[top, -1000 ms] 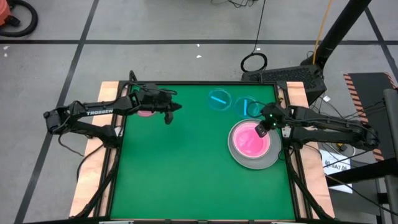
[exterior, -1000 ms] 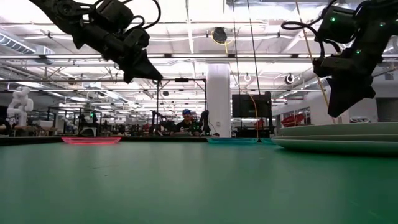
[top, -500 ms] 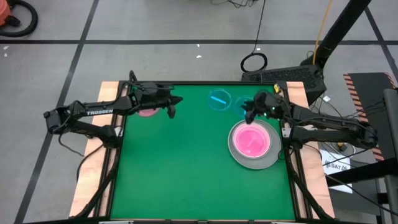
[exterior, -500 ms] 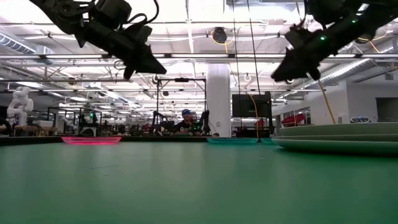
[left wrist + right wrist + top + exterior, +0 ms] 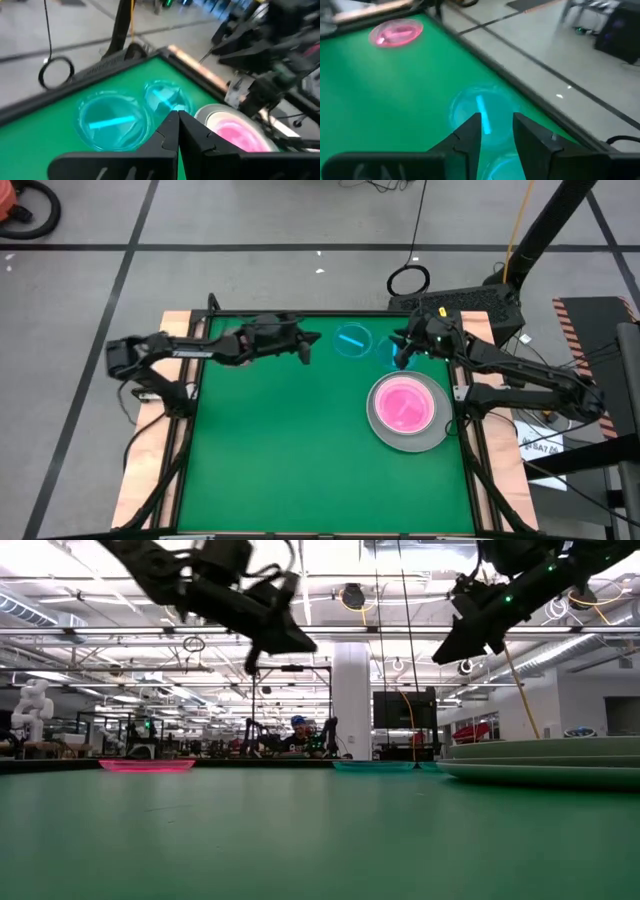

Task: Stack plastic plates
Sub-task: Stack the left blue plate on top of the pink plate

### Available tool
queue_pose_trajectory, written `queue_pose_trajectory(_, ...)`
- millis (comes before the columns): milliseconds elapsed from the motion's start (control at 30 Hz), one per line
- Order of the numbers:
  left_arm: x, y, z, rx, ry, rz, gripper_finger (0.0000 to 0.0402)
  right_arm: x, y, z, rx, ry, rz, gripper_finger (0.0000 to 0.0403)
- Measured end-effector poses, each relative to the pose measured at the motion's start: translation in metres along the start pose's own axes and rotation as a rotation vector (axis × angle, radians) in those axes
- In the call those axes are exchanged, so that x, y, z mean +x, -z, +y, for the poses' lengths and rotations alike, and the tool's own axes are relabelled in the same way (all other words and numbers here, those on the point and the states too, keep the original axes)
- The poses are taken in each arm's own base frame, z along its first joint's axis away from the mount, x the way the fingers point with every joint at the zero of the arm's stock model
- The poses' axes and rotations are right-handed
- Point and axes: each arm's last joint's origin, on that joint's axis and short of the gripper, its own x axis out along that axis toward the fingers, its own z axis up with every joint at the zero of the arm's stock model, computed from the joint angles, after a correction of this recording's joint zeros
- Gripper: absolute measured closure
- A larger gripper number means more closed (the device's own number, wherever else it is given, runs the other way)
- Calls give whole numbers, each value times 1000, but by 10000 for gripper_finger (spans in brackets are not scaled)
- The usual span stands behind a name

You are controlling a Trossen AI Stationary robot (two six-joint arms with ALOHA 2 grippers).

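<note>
A stack of plastic plates [image 5: 382, 430] stands at the table's right, with a small pink plate [image 5: 405, 406] on top. Two small blue plates lie on the mat near the far edge: one [image 5: 352, 340] in the open, the other [image 5: 388, 350] half hidden under my right gripper. Another pink plate [image 5: 396, 32] lies at the far left. My left gripper [image 5: 306, 346] hovers shut above the mat, left of the blue plates. My right gripper [image 5: 497, 125] hovers open over the blue plates, holding nothing.
Black rails and wooden side boards [image 5: 470, 330] frame the green mat [image 5: 280, 440]. The mat's middle and near half are bare. In the low view the stack [image 5: 545, 765] stands at the right, and a person sits far off in the room behind.
My left gripper has gone toward the table's right along the far edge, away from the far-left pink plate and toward the blue plates, still shut. My right gripper has risen from over the stack and gone toward the far edge, tipping from pointing nearly straight down to a slant.
</note>
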Motion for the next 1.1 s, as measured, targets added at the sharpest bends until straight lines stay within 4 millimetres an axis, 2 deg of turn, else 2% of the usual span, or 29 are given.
queue_pose_trajectory(167, 49, 4, 5, -15, -95, 149, 396, -8, 0, -2, -12, 5, -6, 298)
queue_pose_trajectory(267, 76, 6, 14, 4, -216, 250, 396, -12, -2, -2, -14, 2, -32, 298)
queue_pose_trajectory(400, 104, 3, 29, 47, -379, 358, 396, -15, -3, -3, -12, 1, -45, 298)
queue_pose_trajectory(500, 119, 2, 39, 60, -427, 407, 392, -15, -3, -3, -14, 1, -44, 298)
queue_pose_trajectory(600, 130, 7, 48, 49, -429, 435, 374, -15, -3, -3, -11, 2, -47, 298)
queue_pose_trajectory(800, 131, 2, 64, 41, -450, 428, 326, -16, -3, -3, -10, 3, -53, 298)
queue_pose_trajectory(967, 133, -3, 67, 58, -447, 373, 295, -16, -4, -3, -11, 3, -57, 298)
queue_pose_trajectory(1100, 137, 2, 70, 59, -468, 373, 281, -16, -4, -3, -12, 3, -57, 298)
